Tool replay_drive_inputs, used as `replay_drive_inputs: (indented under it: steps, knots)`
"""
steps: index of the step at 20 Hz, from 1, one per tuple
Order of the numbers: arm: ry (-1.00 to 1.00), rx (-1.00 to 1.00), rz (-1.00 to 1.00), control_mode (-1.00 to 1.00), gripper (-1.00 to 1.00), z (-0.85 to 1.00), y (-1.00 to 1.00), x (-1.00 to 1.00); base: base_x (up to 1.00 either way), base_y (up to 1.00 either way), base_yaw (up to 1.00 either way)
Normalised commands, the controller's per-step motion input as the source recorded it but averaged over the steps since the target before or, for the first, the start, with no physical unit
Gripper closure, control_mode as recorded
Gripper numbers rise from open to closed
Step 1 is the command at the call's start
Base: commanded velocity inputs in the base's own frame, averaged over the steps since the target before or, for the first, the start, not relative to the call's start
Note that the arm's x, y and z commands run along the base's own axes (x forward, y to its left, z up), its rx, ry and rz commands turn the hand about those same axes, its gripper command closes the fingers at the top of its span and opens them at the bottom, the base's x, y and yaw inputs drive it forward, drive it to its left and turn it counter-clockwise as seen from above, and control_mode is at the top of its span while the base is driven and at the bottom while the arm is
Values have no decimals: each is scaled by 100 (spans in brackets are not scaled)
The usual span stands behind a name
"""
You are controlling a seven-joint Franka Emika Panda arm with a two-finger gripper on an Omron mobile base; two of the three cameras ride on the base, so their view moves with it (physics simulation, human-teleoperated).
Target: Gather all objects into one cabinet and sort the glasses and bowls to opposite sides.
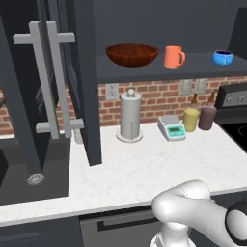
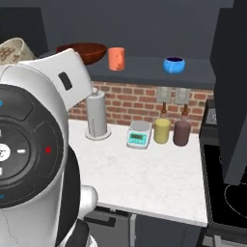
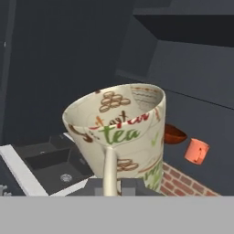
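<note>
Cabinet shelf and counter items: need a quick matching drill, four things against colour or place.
Things:
1. wooden bowl
2. mug
3. small bowl
4. cream cup

Descriptions:
A. glossy blue, right end of the shelf
B. orange, middle of the shelf
C. gripped by its handle in the fingers
D. reddish-brown, left end of the shelf

Pairs: 1-D, 2-B, 3-A, 4-C

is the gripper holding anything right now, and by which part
Yes: the cream cup, gripped by its handle, with the fingers shut on it at the handle's lower end.
</note>
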Motion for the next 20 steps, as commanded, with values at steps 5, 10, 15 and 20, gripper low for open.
replay_drive_inputs:
  steps: [5,10,15,20]
  knots:
    - [0,0,0,100,100,0,0,0,91,24,1]
    - [0,0,0,100,100,0,0,0,70,21,0]
    - [0,0,0,100,100,0,0,0,2,0,1]
    - [0,0,0,100,100,0,0,0,0,0,0]
